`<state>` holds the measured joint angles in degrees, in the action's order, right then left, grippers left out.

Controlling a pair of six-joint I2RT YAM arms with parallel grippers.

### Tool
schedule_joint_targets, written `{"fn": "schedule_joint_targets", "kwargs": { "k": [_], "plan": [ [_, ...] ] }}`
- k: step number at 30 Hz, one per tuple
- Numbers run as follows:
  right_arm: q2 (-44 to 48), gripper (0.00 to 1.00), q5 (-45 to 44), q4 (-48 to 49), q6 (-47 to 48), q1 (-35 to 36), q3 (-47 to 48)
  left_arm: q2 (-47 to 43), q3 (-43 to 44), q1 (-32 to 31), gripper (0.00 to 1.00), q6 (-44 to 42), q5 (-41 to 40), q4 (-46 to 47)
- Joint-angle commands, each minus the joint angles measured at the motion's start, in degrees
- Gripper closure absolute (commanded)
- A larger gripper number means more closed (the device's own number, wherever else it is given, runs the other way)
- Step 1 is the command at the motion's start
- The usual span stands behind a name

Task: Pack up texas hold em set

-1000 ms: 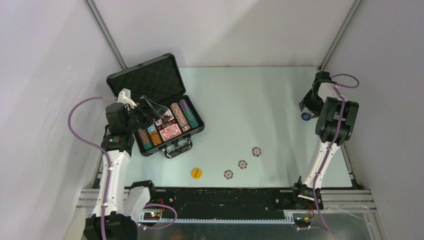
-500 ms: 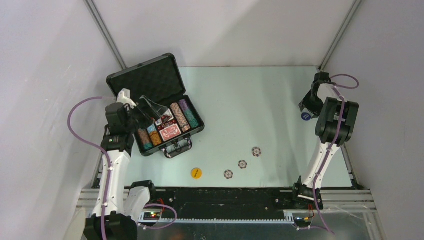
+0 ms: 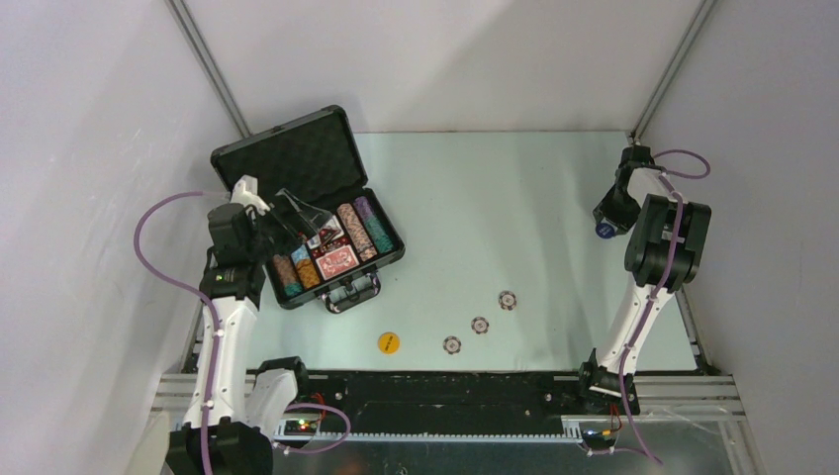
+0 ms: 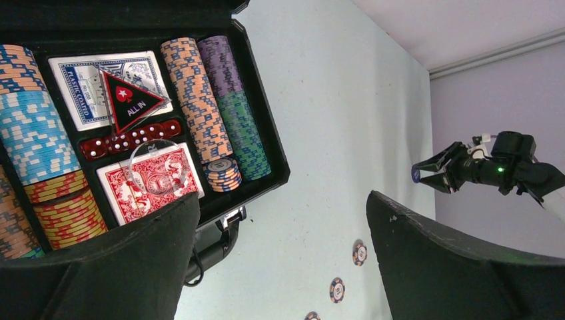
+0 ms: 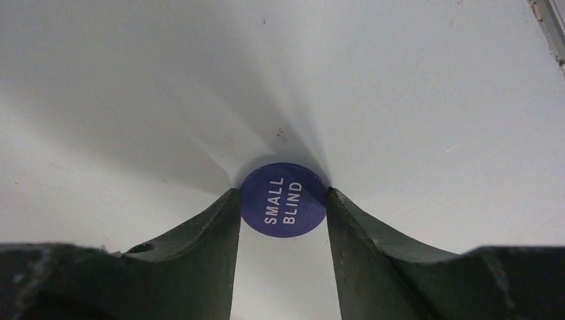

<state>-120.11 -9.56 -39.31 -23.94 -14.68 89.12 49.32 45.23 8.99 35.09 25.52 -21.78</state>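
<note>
Since the earlier frame the right gripper [image 5: 283,192] has narrowed and its wrist has shifted slightly. The left arm and all loose pieces lie as before.

**Right arm.** The fingers [image 5: 213,233] press on opposite edges of the blue disc [image 5: 283,200], marked SMALL BLIND, and clamp it edge to edge. The disc sits near the right edge of the table [image 3: 495,198], well apart from the case [image 3: 282,156]. Whether it has left the surface cannot be told.

**Left arm.** The left gripper [image 4: 283,200] hovers over the hinge side of the case. Its fingers [image 4: 133,260] are spread wide with nothing between them.

**Packed.** The case stands open at the far left with the lid raised. Inside are:
- rows of chips [image 4: 200,93] and a short stack [image 4: 223,175]
- a blue deck [image 4: 80,83] and a red deck [image 4: 150,183]
- red dice [image 4: 130,139]
- an ALL IN triangle [image 4: 130,101]
- a clear disc [image 4: 152,155] lying on the red deck

**Left to pack.**
- the blue disc, now in the grip
- the yellow disc [image 3: 389,342] near the front edge
- three loose chips [image 3: 480,325] in a diagonal line just to its right

The lid is not yet closed. Judged from this, most of the set is stowed. Five small pieces and the closing of the lid are left.
</note>
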Motion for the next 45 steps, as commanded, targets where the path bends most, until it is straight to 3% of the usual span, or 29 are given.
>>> {"fn": "schedule_joint_targets", "kwargs": {
  "k": [1, 6, 15, 32, 45],
  "plan": [
    [0.59, 0.5, 0.27, -1.87, 0.26, -0.06, -1.45, -0.19, 1.18, 0.75, 0.0, 0.24, 1.46, 0.97],
    [-0.15, 0.58, 1.57, -1.61, 0.38, -0.34, -1.1, -0.23, 1.09, 0.88, 0.0, 0.22, 1.42, 1.08],
    [-0.18, 0.55, 2.88, -1.18, 1.16, 2.29, -1.05, -0.17, 1.0, 1.18, 0.0, 0.34, 1.44, 1.11],
    [-0.49, 0.59, 8.29, -2.78, 2.55, 14.23, 0.18, -0.28, 0.87, 1.42, 0.0, 0.35, 1.42, 1.21],
    [-3.66, 0.56, 8.65, -4.15, 0.73, 28.67, 6.89, -0.12, 0.88, 1.69, 0.0, 0.33, 1.29, 1.19]
  ]
}}
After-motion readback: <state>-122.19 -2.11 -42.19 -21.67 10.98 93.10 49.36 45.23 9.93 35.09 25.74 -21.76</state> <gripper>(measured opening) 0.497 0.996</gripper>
